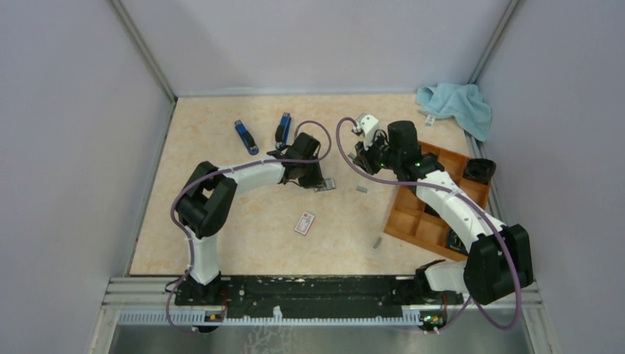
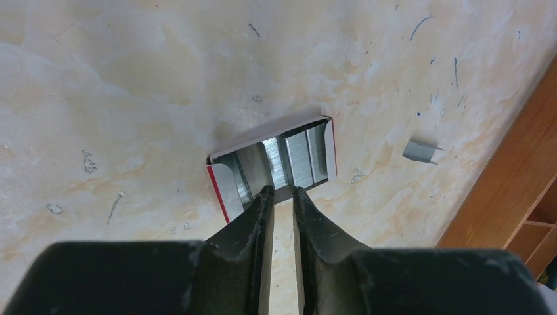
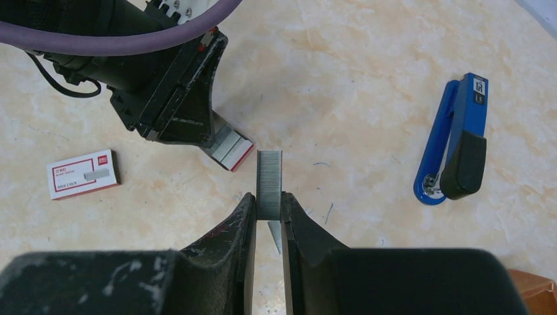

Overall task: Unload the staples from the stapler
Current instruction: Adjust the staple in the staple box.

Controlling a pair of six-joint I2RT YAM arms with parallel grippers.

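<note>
Two blue staplers (image 1: pixel 245 136) (image 1: pixel 284 129) lie at the back of the table; one of them, a blue stapler (image 3: pixel 456 141), shows to the right in the right wrist view. My right gripper (image 3: pixel 268 203) is shut on a grey strip of staples (image 3: pixel 268 180), held above the table. My left gripper (image 2: pixel 283 191) hovers at the near edge of an open staple box (image 2: pixel 223 184) with more staples (image 2: pixel 305 156) inside. Its jaws stand a narrow gap apart, with only table showing between them.
A shut white box with a red label (image 1: pixel 304 223) lies mid-table. Loose strips of staples (image 1: pixel 362 189) (image 1: pixel 376 242) lie on the table near a wooden compartment tray (image 1: pixel 413 214) on the right. A light blue cloth (image 1: pixel 457 103) sits at the back right.
</note>
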